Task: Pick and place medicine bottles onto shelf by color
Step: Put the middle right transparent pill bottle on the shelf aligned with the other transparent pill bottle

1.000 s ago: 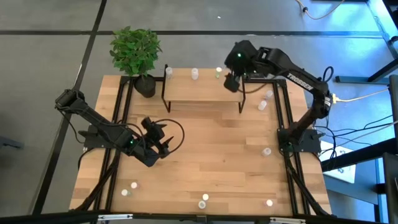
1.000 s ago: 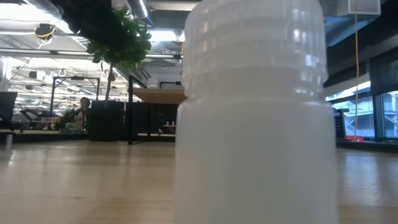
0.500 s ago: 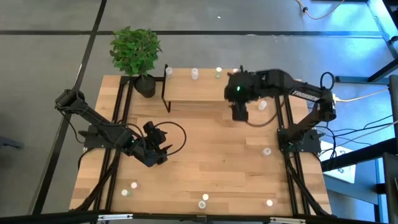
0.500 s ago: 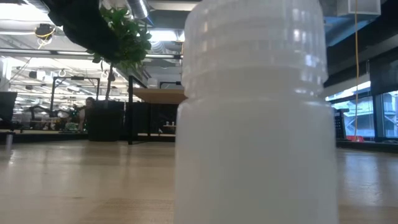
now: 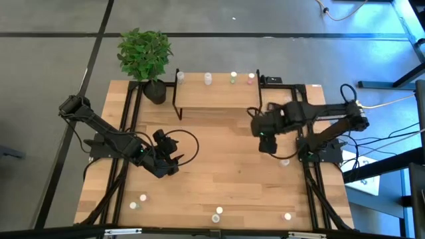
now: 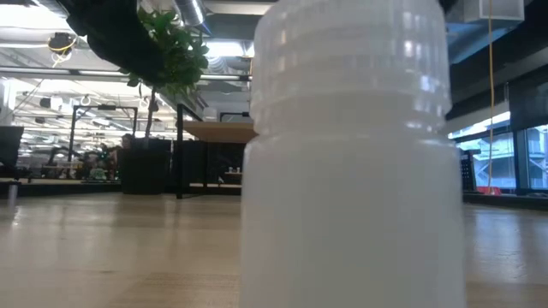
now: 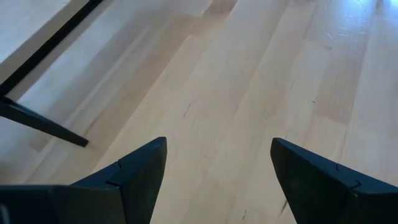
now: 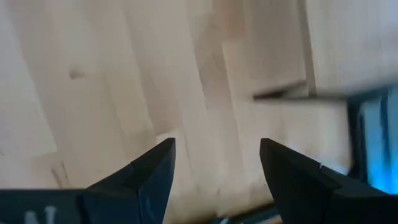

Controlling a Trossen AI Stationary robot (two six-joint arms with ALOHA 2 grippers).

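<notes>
The shelf (image 5: 216, 96) stands at the table's far edge. Three medicine bottles stand along its far edge: a white-capped one (image 5: 208, 78), a green-capped one (image 5: 233, 78) and a pink-capped one (image 5: 251, 78). Another (image 5: 180, 76) stands at its left corner. Several more stand on the table, one (image 5: 284, 161) at the right and others near the front edge (image 5: 220, 211). My right gripper (image 5: 268, 145) (image 8: 217, 168) hangs open over bare wood, in front of the shelf's right end. My left gripper (image 5: 174, 158) (image 7: 217, 168) is open over the table's left middle.
A potted plant (image 5: 145, 56) stands at the far left corner beside the shelf. One whitish bottle (image 6: 351, 154) stands right in front of the low camera and fills that view. Black frame rails (image 5: 307, 133) run along both table sides. The table's middle is bare wood.
My right gripper has swung from over the shelf's right end toward the table's near edge and right, sinking and turning, open all the while. A pink-capped bottle now shows on the shelf where the gripper was.
</notes>
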